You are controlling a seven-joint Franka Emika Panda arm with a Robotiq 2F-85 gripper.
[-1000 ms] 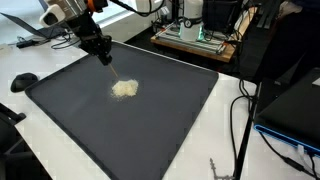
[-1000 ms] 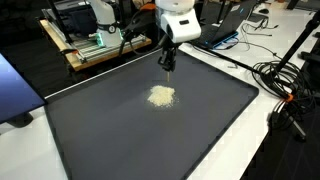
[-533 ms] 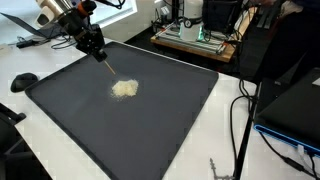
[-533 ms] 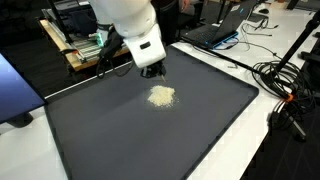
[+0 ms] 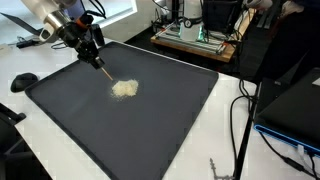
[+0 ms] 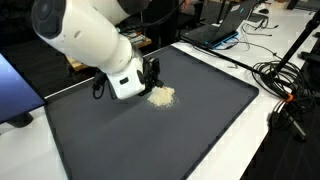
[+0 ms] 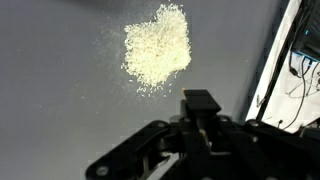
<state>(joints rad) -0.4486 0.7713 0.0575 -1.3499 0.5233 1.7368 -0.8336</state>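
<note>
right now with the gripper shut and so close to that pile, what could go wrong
1. The shut gripper hangs low beside the pile of pale grains; a fast sweep could scatter them across the dark mat.
2. The wrist view shows stray grains around the pile's edge, so a narrow pass may leave some behind.
3. If the gripper drops lower, it might catch and drag the mat.

I see even, bright room light and only soft shadows on the dark mat. My wrist view is grainy, the fingers dark and blurred.
</note>
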